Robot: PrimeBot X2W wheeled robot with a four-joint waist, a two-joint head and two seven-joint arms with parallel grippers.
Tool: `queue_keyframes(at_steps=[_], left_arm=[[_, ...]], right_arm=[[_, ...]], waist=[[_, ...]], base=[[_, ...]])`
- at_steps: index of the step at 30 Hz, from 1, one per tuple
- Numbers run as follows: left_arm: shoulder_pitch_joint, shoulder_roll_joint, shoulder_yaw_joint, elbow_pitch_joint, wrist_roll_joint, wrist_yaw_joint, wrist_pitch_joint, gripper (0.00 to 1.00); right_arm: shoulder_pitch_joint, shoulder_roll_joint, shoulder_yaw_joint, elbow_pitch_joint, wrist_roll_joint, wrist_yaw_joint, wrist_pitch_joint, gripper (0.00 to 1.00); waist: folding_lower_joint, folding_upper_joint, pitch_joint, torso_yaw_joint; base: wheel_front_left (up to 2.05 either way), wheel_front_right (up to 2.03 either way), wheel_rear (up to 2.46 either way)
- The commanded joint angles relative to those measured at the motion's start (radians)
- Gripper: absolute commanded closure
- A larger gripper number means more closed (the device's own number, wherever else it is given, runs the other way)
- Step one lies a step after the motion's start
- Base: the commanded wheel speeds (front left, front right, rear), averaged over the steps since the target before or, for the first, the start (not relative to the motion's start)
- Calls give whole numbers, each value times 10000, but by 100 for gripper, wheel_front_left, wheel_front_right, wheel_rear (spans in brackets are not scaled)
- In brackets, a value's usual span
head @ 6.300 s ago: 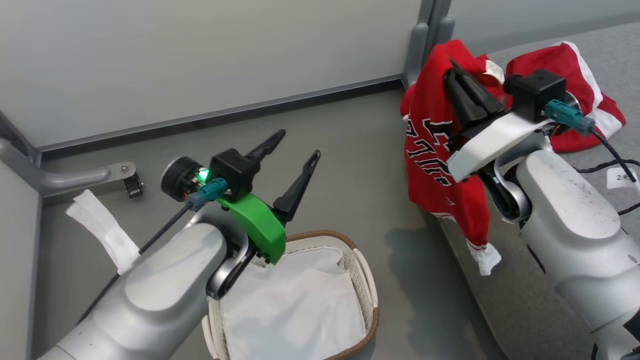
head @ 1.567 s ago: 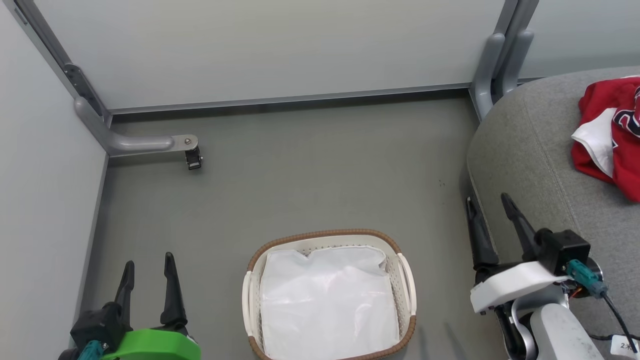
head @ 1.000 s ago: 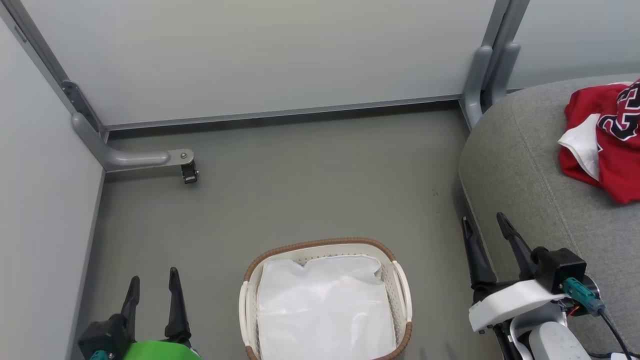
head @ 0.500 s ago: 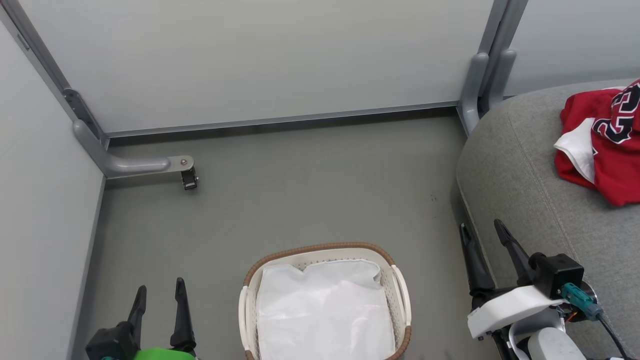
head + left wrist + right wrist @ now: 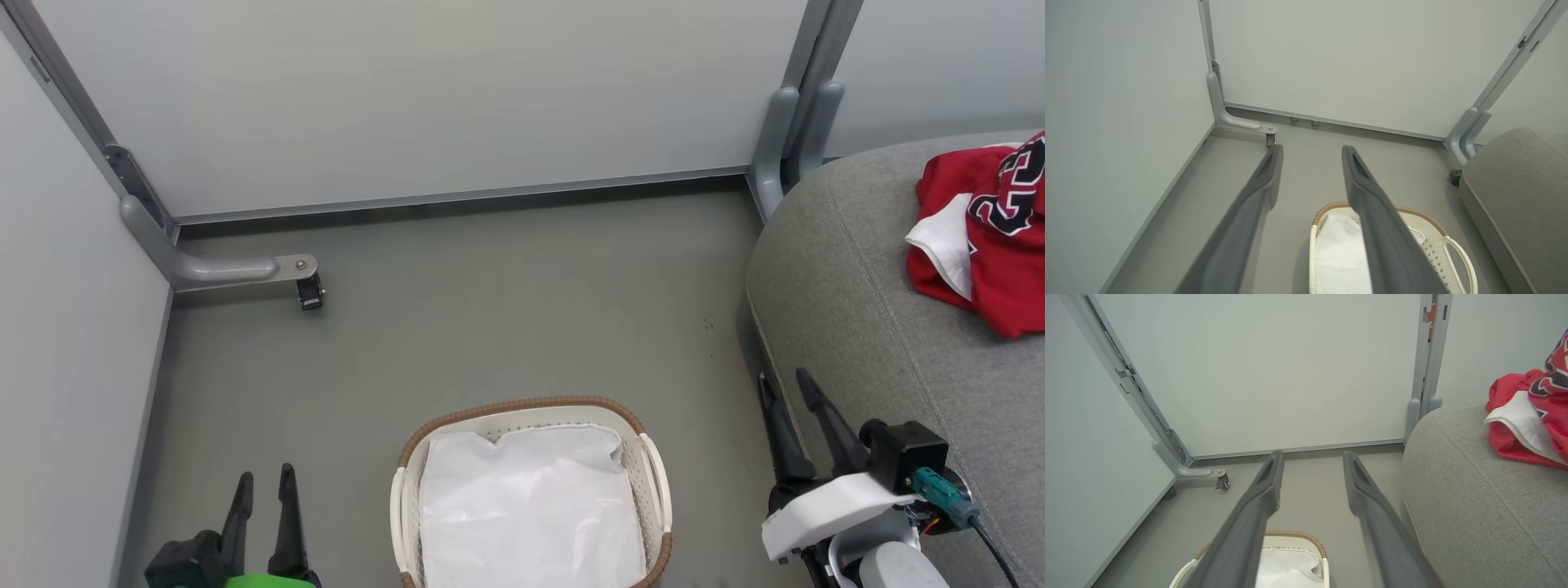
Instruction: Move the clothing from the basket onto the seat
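The red clothing [image 5: 1000, 278] with white trim and dark lettering lies bunched on the grey seat [image 5: 849, 269] at the right; it also shows in the right wrist view as red clothing [image 5: 1506, 386] on the seat [image 5: 1474, 498]. The white basket [image 5: 522, 405] with its brown rim stands on the floor at the bottom centre, holding a white liner sheet [image 5: 531, 506]. My left gripper [image 5: 265, 475] is open and empty, left of the basket. My right gripper [image 5: 784, 377] is open and empty, between the basket and the seat's edge. Both wrist views show bare fingers, left gripper [image 5: 1311, 149] and right gripper [image 5: 1312, 454].
Pale partition walls close the floor at the back and left. A grey metal foot with a small castor [image 5: 310, 290] juts out at the left wall. A grey post [image 5: 784, 131] stands at the seat's far corner. The basket [image 5: 1437, 226] sits close to the seat [image 5: 1515, 183].
Earlier my right gripper held the red jersey above the seat; now it lies there and the gripper is empty. In the last second both grippers' fingers narrowed slightly and sank lower in view.
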Motion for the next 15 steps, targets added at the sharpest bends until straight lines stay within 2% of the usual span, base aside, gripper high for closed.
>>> queue_keyframes(at_steps=[1,3,15], left_arm=[[-4,-2,4,69,-16,0,9,100],[-2,-4,1,254,-21,0,10,100],[-319,-41,318,172,-2050,-155,625,100]], right_arm=[[26,9,2,64,16,0,10,100],[109,25,8,226,25,0,18,100],[62,-59,-218,147,2264,-1,534,100]], waist=[[0,0,0,0],[0,0,-1,0],[0,0,-23,-18]], base=[[0,0,0],[0,0,0],[0,0,0]])
